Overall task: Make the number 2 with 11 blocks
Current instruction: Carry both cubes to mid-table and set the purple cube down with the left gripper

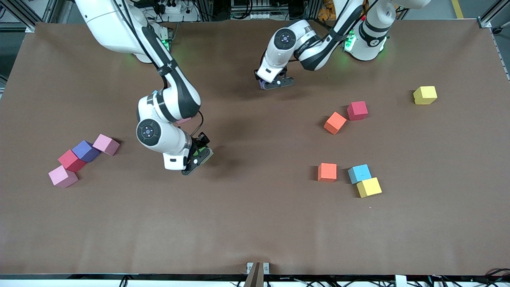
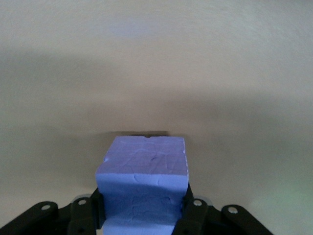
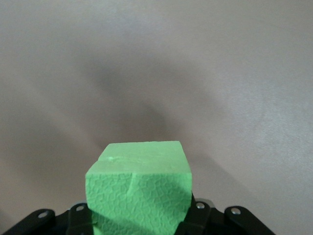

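My left gripper [image 1: 269,83] is shut on a purple block [image 2: 146,166], low over the table toward the robots' bases; only a sliver of this purple block [image 1: 262,84] shows in the front view. My right gripper [image 1: 198,156] is shut on a green block [image 3: 139,181], held above the table's middle. Toward the right arm's end, two pink blocks [image 1: 106,144] [image 1: 63,176], a purple block [image 1: 85,150] and a red block [image 1: 71,160] lie in a touching row. Toward the left arm's end lie two orange blocks [image 1: 335,122] [image 1: 327,172], a red block [image 1: 357,110], a light blue block [image 1: 359,173] and two yellow blocks [image 1: 369,187] [image 1: 425,95].
A bit of another pink block [image 1: 184,120] peeks out under the right arm's wrist. The brown table [image 1: 255,231] stretches wide toward the front camera. A small metal bracket [image 1: 257,268] sits at the table's near edge.
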